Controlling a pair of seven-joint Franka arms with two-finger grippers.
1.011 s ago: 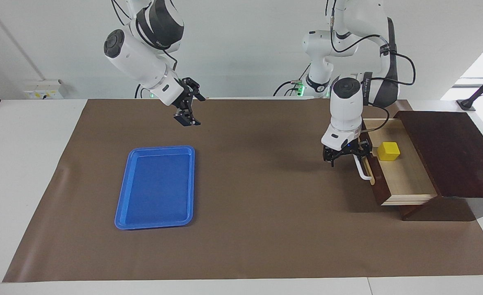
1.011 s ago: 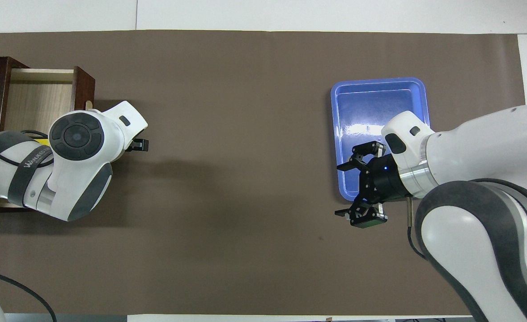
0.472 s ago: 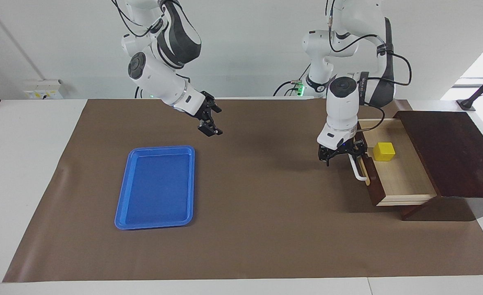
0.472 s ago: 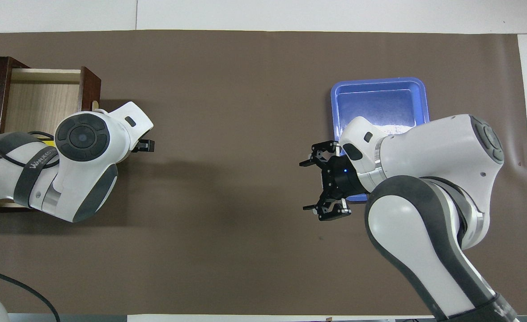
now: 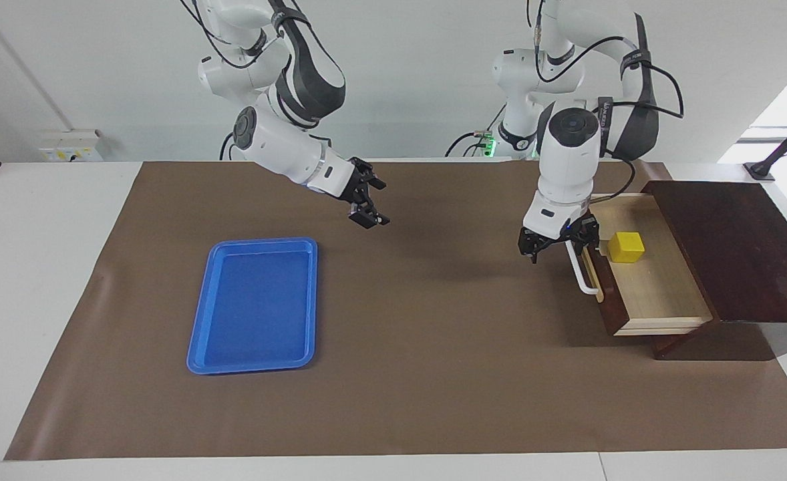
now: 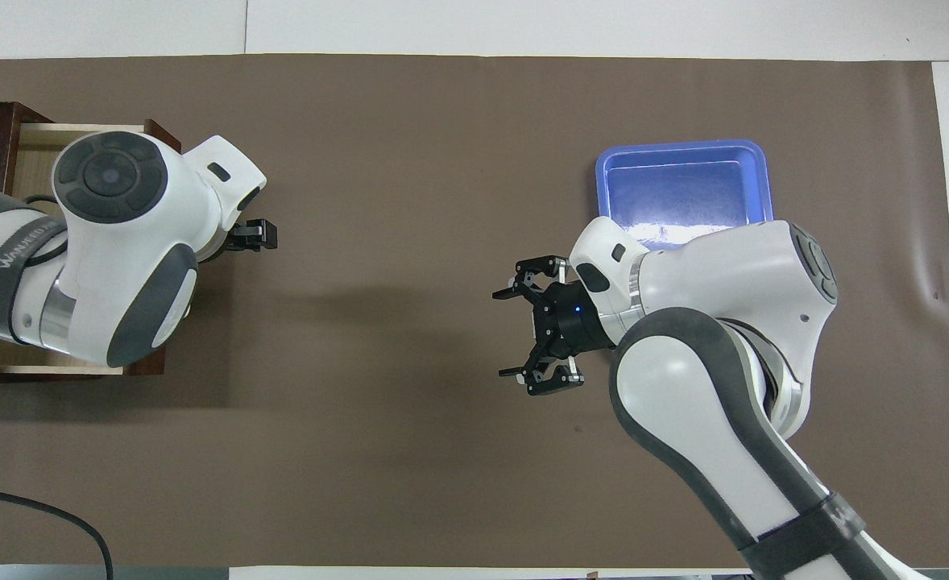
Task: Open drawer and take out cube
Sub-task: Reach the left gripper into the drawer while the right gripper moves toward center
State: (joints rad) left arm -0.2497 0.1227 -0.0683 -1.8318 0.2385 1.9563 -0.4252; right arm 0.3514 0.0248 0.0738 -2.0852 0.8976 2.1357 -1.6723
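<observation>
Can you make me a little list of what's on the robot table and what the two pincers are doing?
drawer: pulled open
cube: yellow, sitting in the drawer
tray: blue, toward the right arm's end
left pincer: open, at the drawer's handle, holding nothing
right pincer: open, up over the brown mat, holding nothing

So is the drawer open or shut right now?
Open: the drawer is pulled out of its box, its pale floor showing with the cube on it.
</observation>
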